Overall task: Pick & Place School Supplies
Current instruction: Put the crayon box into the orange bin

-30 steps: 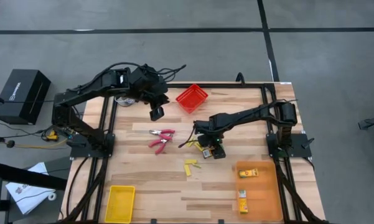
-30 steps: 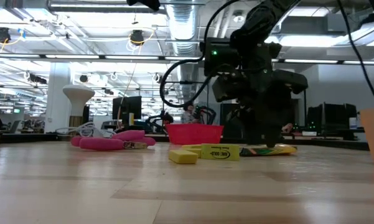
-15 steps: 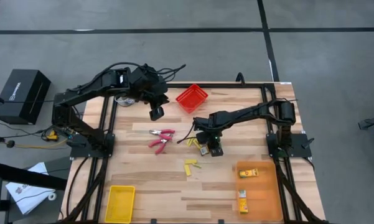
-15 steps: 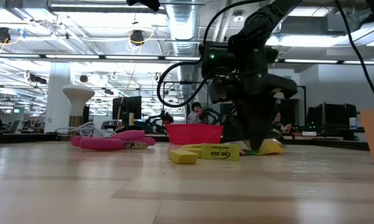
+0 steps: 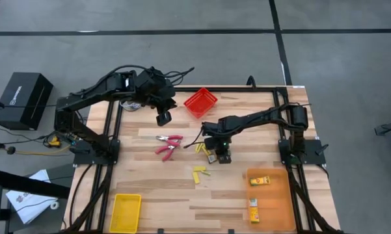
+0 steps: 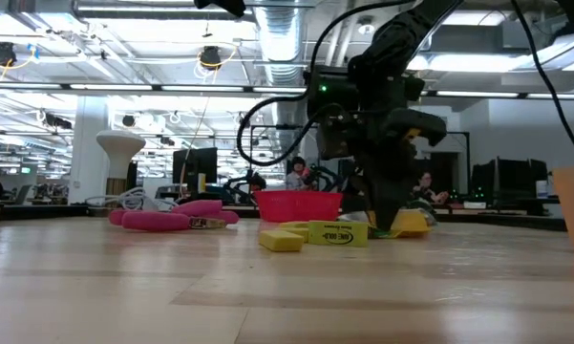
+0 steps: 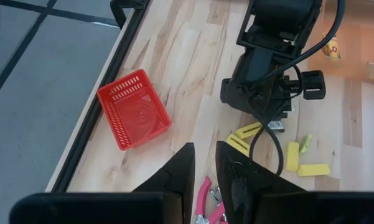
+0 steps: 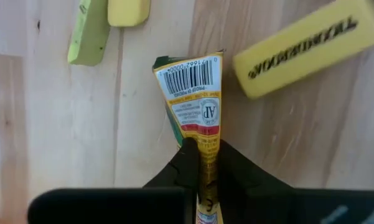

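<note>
Two arms show from above: the right gripper (image 5: pixel 220 156) sits mid-counter pinching a crayon box (image 5: pixel 215 156), bare wood open below it toward the orange bin (image 5: pixel 283 198) at lower right. The left gripper (image 5: pixel 163 118) hangs at upper left, fingers nearly together, holding nothing. In the right wrist view, the box (image 8: pixel 196 99) is clamped edgewise, yellow erasers (image 8: pixel 299 46) nearby.

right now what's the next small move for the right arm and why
Probably lift straight up. The right gripper has its jaws shut on the small yellow box, one end tipped up off the table. Two like boxes already lie in the orange bin nearby, so once clear of the yellow erasers, carry it there. The left gripper waits near the red basket.
</note>
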Available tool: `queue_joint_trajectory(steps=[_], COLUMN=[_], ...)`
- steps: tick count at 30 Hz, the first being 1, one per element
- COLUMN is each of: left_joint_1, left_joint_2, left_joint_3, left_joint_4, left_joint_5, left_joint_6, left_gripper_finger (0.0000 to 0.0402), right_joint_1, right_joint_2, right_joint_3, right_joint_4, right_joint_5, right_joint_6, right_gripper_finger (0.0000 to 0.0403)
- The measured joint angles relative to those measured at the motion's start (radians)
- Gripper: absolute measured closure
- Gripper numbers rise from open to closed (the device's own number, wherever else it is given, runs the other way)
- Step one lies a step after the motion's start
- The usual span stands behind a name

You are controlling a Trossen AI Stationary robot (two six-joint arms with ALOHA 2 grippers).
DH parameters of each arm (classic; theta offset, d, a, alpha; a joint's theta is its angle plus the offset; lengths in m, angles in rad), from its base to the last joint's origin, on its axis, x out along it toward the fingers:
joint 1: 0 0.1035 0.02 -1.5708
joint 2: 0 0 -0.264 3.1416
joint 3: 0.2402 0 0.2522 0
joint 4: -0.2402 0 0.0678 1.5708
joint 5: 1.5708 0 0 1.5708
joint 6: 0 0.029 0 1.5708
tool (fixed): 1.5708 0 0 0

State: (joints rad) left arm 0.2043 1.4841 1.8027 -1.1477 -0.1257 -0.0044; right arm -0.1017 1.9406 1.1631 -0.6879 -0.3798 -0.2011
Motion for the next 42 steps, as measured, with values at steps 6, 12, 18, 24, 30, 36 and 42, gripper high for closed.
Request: queue_joint_trajectory(steps=[6,12,18,24,30,36,42], left_joint_1=[0.000,0.000,0.000,0.000,0.000,0.000,0.000], left_joint_2=[0.000,0.000,0.000,0.000,0.000,0.000,0.000], left_joint_3=[0.000,0.000,0.000,0.000,0.000,0.000,0.000], left_joint_4=[0.000,0.000,0.000,0.000,0.000,0.000,0.003], left_joint_5=[0.000,0.000,0.000,0.000,0.000,0.000,0.000], left_joint_6=[0.000,0.000,0.000,0.000,0.000,0.000,0.000], left_gripper_finger=[0.0343,0.0343,0.0343,0.0347,0.0356,0.0364,0.0365], right_joint_1=[-0.017,-0.041,-0.016,0.095,0.287,0.539,0.728], right_joint_2=[-0.120,-0.271,-0.430,-0.570,-0.718,-0.837,-0.850], right_joint_3=[-0.004,-0.003,-0.003,-0.058,-0.195,-0.336,-0.437], right_joint_4=[-0.057,-0.192,-0.342,-0.459,-0.455,-0.313,-0.125], right_joint_5=[0.006,0.002,-0.003,0.012,0.010,0.014,0.080], right_joint_6=[0.034,0.083,0.170,0.313,0.600,0.974,1.233], right_gripper_finger=[0.0380,0.0380,0.0380,0.0380,0.0380,0.0380,0.0380])
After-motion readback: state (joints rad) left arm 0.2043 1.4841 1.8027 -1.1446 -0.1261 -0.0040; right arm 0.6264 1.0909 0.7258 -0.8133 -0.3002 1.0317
